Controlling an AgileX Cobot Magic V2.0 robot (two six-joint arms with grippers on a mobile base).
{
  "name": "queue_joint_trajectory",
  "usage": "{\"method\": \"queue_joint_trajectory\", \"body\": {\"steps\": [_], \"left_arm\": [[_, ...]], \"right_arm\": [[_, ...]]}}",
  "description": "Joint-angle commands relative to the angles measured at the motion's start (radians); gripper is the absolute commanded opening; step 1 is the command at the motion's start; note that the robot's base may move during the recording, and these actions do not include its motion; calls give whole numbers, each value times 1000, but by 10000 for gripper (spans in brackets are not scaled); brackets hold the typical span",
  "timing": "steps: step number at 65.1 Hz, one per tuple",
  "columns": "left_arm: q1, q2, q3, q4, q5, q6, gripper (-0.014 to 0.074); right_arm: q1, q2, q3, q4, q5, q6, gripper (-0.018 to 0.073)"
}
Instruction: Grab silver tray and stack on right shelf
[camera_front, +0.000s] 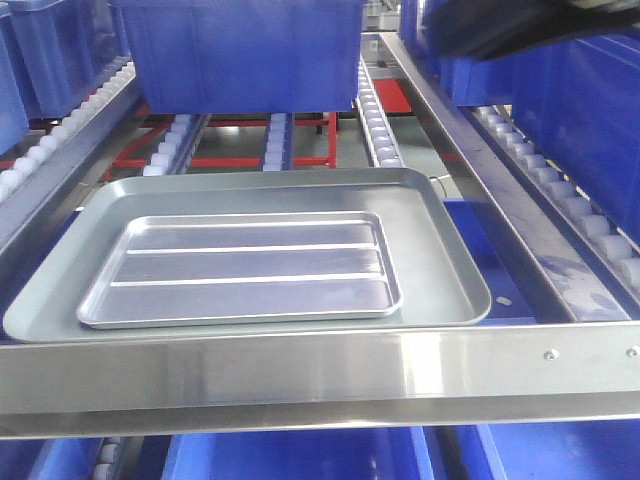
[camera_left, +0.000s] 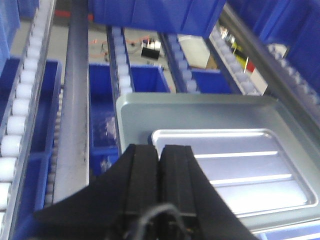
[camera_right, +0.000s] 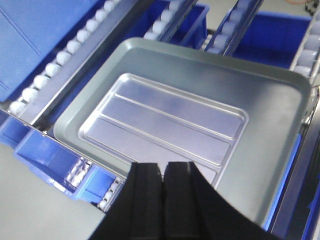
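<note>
Silver tray (camera_front: 240, 270) sits flat inside the larger dull-grey tray (camera_front: 440, 270), nested toward that tray's left side, centre of the front view; its two long raised ridges run left-right across its floor. The grey tray lies on the roller rack (camera_front: 380, 130), its near edge right behind the broad shiny front rail (camera_front: 330, 375), which spans the bottom of the frame and carries two small rivets at lower right. Red framing (camera_front: 240, 160) shows under the pale rollers behind the trays. A blue bin (camera_front: 240, 50) sits on the rollers at the top centre, back of the grey tray and apart from it; more blue bins at the upper left and right, and below the rail. Left gripper (camera_left: 160, 155) in the left wrist view: black fingers pressed together, holding nothing, tips over the far-left corner of the silver tray (camera_left: 235, 170), contact unclear. Right gripper (camera_right: 162, 170) in the right wrist view: fingers nearly together with a thin gap, nothing between them, at the bottom centre over the near edge of the silver tray (camera_right: 165, 120), contact unclear. In the front view only the right gripper is visible, in part: a blurred dark shape at the upper right.
</note>
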Motion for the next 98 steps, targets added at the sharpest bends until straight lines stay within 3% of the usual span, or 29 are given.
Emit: {"method": "queue_joint_trajectory", "body": {"steps": [1,14,34,48,57,66,76,85,98], "left_arm": [[-7,-67,-7,4,-90,-1,-100],[-7,-110,11,4,-93,-1,-100],[-7,-110,11,4,-93,-1,-100],[-7,-110,11,4,-93,-1,-100],[-7,-110,11,4,-93,-1,-100],[-7,-110,11,4,-93,-1,-100],[-7,-110,11,4,-93,-1,-100],[-7,-110,11,4,-93,-1,-100],[-7,-110,11,4,-93,-1,-100]], "right_arm": [[1,-115,21,-25,-40,-9,49],[0,-273,62,-25,64,-9,49],[0,-284,66,-25,69,-9,49],[-27,-355,73,-29,161,-16,49],[-168,-452,148,4,116,-142,49],[-376,-554,261,194,23,-297,49],[-598,-643,405,395,-181,-537,49],[-680,-724,509,454,-314,-582,49],[-687,-899,650,454,-310,-579,49]]}}
